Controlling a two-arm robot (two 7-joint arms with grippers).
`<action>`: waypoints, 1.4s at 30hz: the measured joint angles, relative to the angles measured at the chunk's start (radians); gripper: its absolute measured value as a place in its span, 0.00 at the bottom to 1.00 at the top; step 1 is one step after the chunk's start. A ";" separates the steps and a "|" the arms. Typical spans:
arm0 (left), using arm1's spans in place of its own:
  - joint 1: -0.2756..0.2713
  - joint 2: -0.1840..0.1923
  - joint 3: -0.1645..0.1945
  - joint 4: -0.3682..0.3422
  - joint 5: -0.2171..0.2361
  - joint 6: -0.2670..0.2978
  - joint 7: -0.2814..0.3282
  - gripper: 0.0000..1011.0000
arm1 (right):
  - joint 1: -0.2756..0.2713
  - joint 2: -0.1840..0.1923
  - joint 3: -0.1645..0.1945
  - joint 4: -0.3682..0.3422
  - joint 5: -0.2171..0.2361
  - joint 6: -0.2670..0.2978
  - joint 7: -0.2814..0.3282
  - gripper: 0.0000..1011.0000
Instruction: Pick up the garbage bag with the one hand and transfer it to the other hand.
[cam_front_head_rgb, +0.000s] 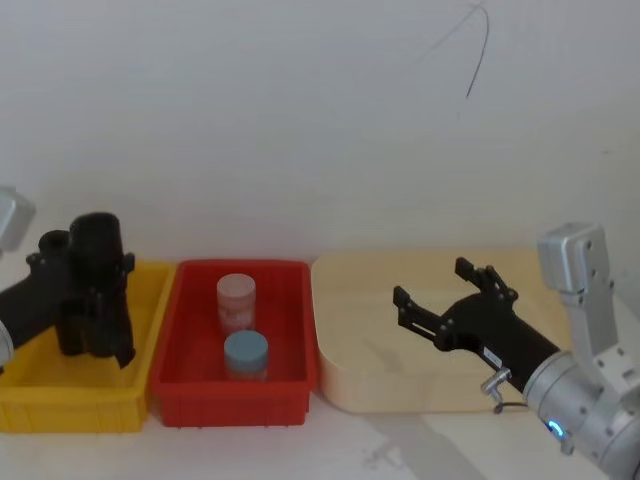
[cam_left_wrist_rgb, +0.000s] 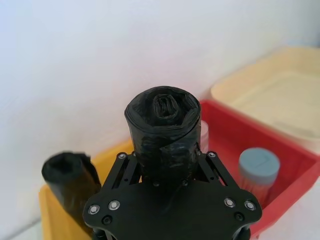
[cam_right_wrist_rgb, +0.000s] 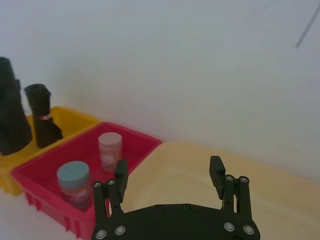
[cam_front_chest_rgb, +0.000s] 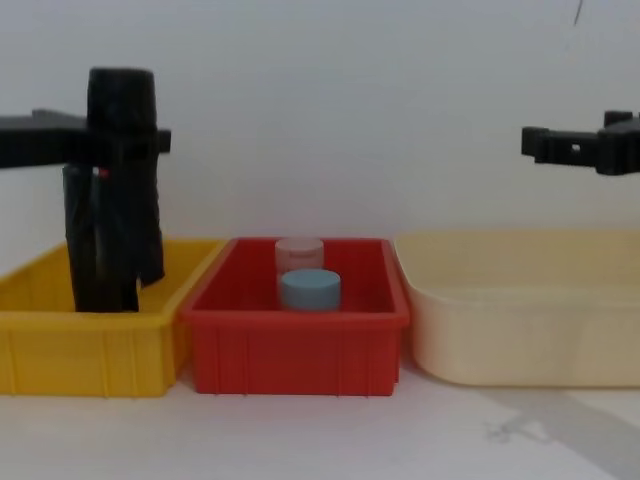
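Half the garbage bag (cam_left_wrist_rgb: 161, 120) hides behind our left gripper (cam_left_wrist_rgb: 165, 156), whose fingers clamp it; our right gripper (cam_right_wrist_rgb: 169, 167) hangs spread, empty.

Head camera looks forward and down; chest camera sits low, facing level. Left wrist camera sits close behind the left gripper (cam_left_wrist_rgb: 166, 156) clamping the black crinkly-film garbage bag (cam_left_wrist_rgb: 162, 122); right wrist camera sits behind the spread right gripper (cam_right_wrist_rgb: 169, 167). All share the red rectangular plastic bin (cam_front_head_rgb: 230, 400).

The left end effector (cam_front_head_rgb: 98, 285) reaches in level, jaws clamped around the upright garbage bag (cam_left_wrist_rgb: 162, 125). The right end effector (cam_front_head_rgb: 431, 282) hangs raised, jaws spread wide, gripping nothing.
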 joint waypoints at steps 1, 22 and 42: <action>-0.003 0.002 -0.002 -0.007 -0.005 0.004 -0.004 0.36 | 0.006 0.005 -0.001 -0.002 0.003 0.004 0.007 0.99; -0.063 -0.002 0.008 -0.071 -0.147 0.085 -0.147 0.36 | 0.036 0.067 -0.021 -0.027 0.097 0.143 0.132 0.99; -0.152 -0.061 0.110 0.006 -0.219 0.066 -0.333 0.36 | 0.014 0.077 -0.036 -0.027 0.191 0.194 0.203 0.99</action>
